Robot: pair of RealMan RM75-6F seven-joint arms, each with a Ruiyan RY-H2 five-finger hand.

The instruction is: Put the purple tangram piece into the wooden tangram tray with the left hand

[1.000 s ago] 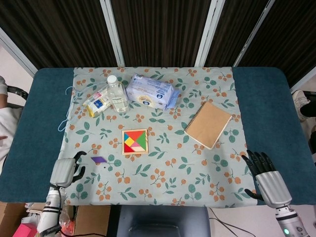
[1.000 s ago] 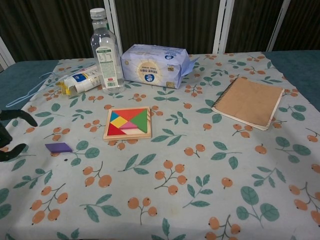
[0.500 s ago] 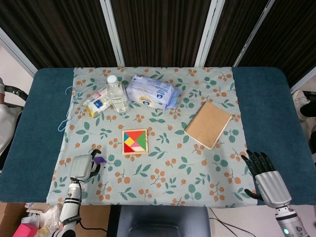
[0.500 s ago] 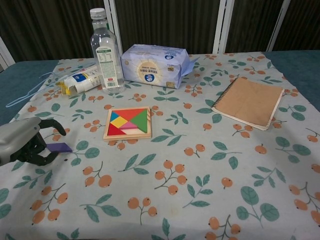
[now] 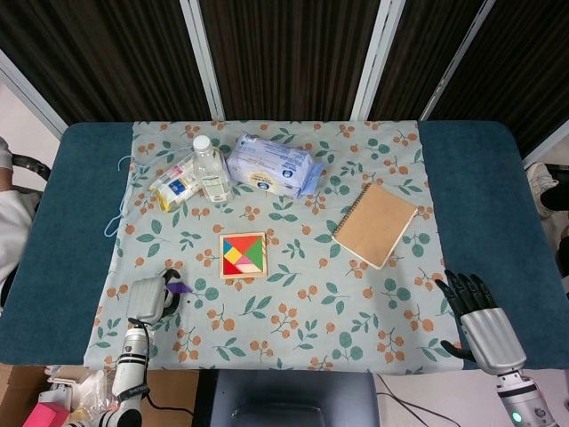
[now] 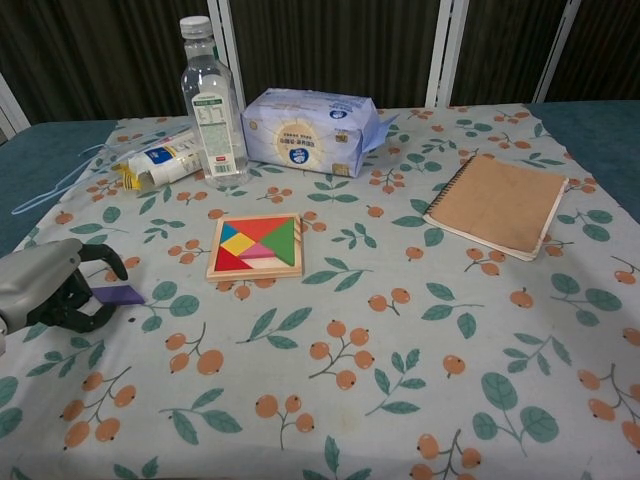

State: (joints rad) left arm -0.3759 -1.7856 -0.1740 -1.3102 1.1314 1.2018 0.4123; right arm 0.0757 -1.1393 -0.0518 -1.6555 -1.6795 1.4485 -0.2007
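Observation:
The purple tangram piece (image 5: pixel 180 287) (image 6: pixel 120 295) lies flat on the floral cloth, left of and a little nearer than the wooden tray. My left hand (image 5: pixel 149 300) (image 6: pixel 45 288) sits at the piece's left end. One finger curves above the piece and another below it, with a wide gap between them, and the piece stays on the cloth. The wooden tangram tray (image 5: pixel 242 276) (image 6: pixel 254 274) holds several coloured pieces. My right hand (image 5: pixel 480 325) rests at the table's near right corner, fingers spread and empty; only the head view shows it.
A water bottle (image 5: pixel 212 171) (image 6: pixel 212 105), a tipped yellow-blue package (image 5: pixel 176 185) (image 6: pixel 160 165) and a tissue pack (image 5: pixel 271 165) (image 6: pixel 310 132) stand at the back left. A brown spiral notebook (image 5: pixel 374 224) (image 6: pixel 497 205) lies right of the tray.
My left hand came in from the table's left edge to the purple piece over the last second, then settled slightly. The piece and the right hand have not moved.

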